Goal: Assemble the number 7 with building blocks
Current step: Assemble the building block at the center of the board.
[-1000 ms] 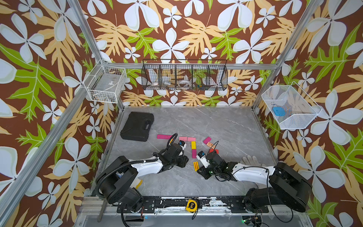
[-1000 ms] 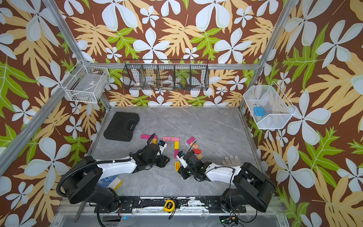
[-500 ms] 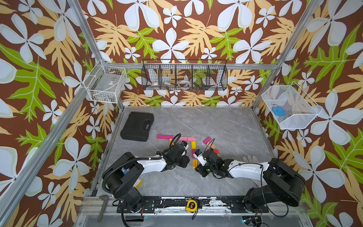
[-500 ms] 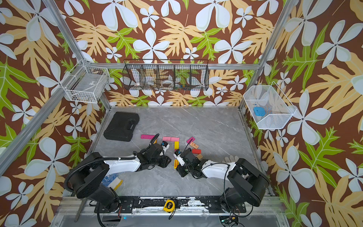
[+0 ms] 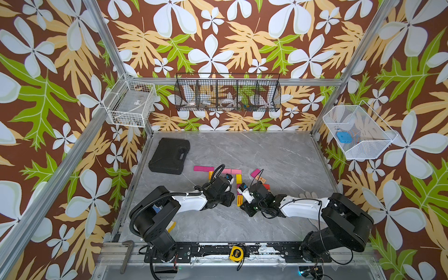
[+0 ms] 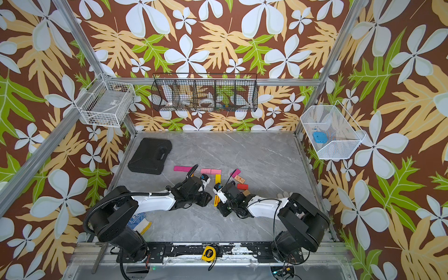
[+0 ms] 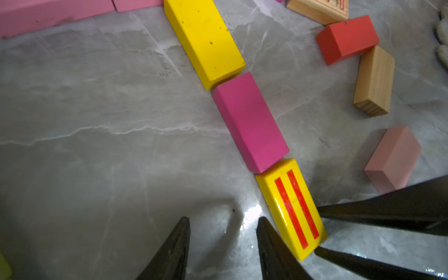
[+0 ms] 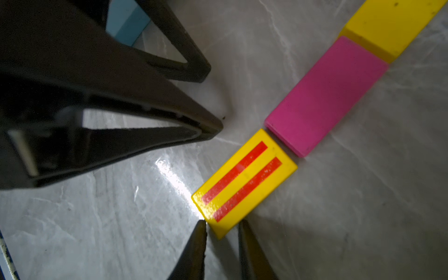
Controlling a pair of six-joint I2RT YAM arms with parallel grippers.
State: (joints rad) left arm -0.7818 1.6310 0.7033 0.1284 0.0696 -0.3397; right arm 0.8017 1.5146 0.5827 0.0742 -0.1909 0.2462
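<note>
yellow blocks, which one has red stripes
The striped yellow block ending the line, next to the magenta block; the other yellow block is plain.

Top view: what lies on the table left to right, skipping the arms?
black case → long magenta block → pink blocks → tilted magenta block → white glove
</note>
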